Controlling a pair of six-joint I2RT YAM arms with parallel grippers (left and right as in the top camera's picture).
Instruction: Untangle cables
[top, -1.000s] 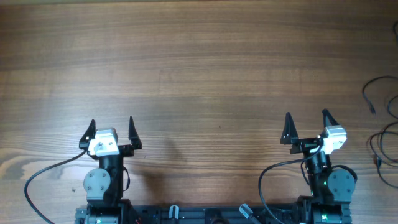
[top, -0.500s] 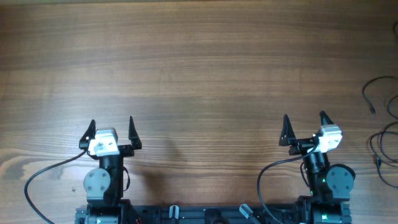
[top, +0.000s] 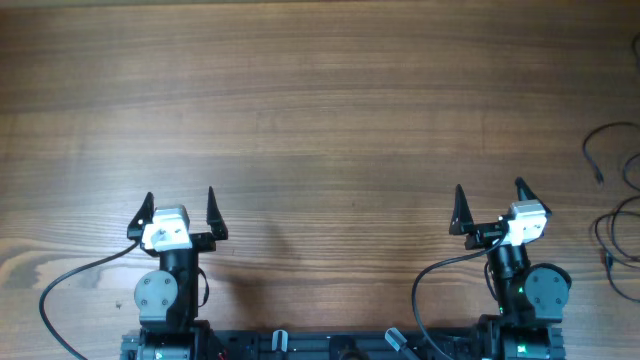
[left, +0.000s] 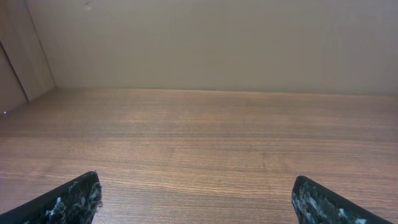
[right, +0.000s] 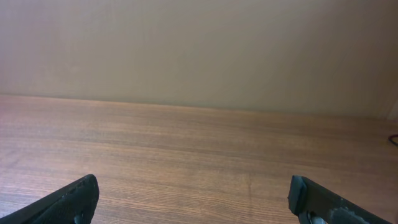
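The cables (top: 598, 177) are thin black wires lying in loose loops at the table's far right edge, partly cut off by the overhead frame; a second loop (top: 607, 258) lies nearer the front. My right gripper (top: 489, 186) stands open to their left, well apart from them, with nothing between its fingers (right: 194, 186). A sliver of wire (right: 394, 140) shows at the right edge of the right wrist view. My left gripper (top: 180, 195) is open near the front left, empty (left: 196, 186), far from the cables.
The wooden table (top: 320, 120) stretches ahead of both grippers to a plain beige wall (left: 211, 43). Thicker black arm cables (top: 60, 285) curl beside each arm base at the front edge.
My right gripper has dipped very slightly. The left arm and the cables have not moved.
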